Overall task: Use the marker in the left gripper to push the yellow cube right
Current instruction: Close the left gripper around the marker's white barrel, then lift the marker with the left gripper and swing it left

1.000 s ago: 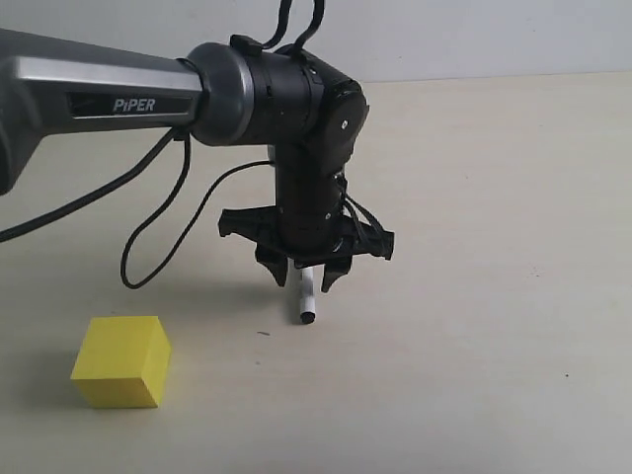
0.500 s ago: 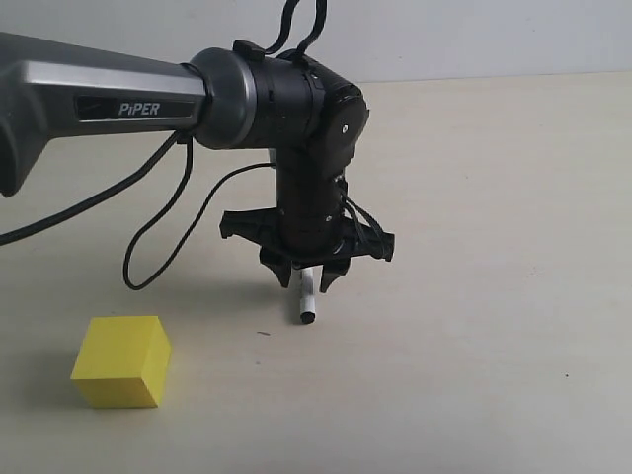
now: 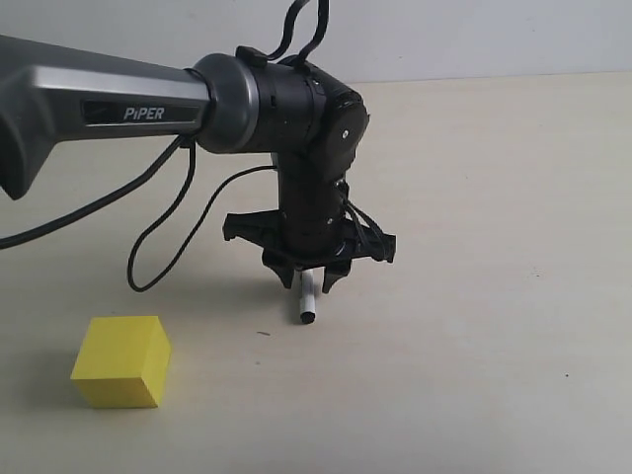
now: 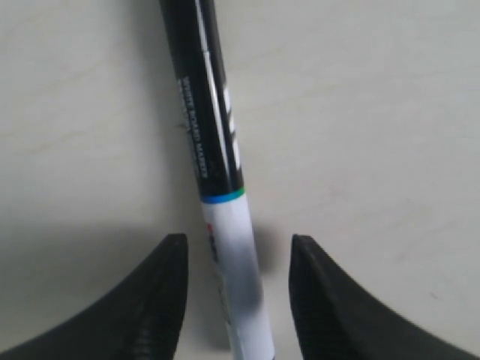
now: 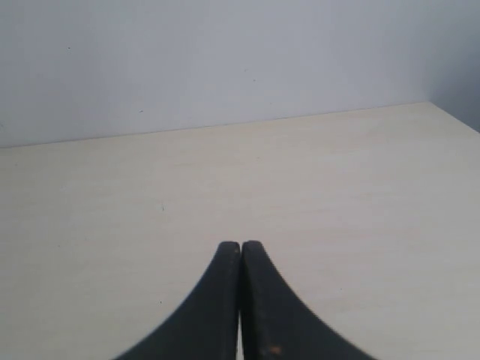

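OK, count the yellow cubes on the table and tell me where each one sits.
1. The cube sits on the table at the exterior view's lower left, apart from the marker at the left pincer. Neither wrist view shows one.

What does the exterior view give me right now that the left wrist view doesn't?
Only the exterior view shows the yellow cube, sitting on the table well to the left of the marker tip and apart from it, plus the PiPER arm and its cable. Only the left wrist view shows the marker's printed black cap, its coloured band and the gaps between barrel and fingers. Both show the marker at the left gripper, on the pale table.
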Robot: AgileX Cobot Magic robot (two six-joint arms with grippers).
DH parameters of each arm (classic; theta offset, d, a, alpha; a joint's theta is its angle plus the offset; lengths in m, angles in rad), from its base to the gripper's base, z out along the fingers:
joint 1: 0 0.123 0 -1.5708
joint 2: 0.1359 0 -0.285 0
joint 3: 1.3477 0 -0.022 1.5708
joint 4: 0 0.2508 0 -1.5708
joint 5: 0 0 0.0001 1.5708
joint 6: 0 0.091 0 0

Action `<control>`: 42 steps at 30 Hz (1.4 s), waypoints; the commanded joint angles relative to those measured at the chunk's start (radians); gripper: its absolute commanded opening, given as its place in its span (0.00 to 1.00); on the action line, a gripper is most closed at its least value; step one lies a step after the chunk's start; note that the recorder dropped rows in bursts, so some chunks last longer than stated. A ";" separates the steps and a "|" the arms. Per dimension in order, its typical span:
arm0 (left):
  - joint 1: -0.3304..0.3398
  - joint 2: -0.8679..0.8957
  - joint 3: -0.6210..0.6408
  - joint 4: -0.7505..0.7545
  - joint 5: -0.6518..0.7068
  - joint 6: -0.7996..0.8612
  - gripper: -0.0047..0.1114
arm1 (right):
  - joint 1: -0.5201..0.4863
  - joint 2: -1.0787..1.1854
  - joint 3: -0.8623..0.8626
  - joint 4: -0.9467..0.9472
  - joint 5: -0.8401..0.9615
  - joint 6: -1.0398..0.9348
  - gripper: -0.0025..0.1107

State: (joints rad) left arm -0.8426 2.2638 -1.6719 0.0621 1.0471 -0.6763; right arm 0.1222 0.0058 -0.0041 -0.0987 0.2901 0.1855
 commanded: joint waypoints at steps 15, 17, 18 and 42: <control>-0.007 0.006 0.005 0.000 -0.006 -0.009 0.41 | -0.006 -0.006 0.004 -0.005 -0.007 0.000 0.02; -0.007 0.006 0.005 0.000 -0.006 -0.009 0.41 | -0.006 -0.006 0.004 -0.005 -0.007 0.000 0.02; -0.007 0.006 0.005 0.000 -0.006 -0.009 0.41 | -0.006 -0.006 0.004 -0.005 -0.007 0.000 0.02; -0.014 -0.124 0.017 0.061 0.053 0.095 0.04 | -0.006 -0.006 0.004 -0.005 -0.007 0.000 0.02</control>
State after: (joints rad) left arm -0.8525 2.2207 -1.6548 0.0706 1.0620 -0.5969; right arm 0.1222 0.0058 -0.0041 -0.0987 0.2901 0.1855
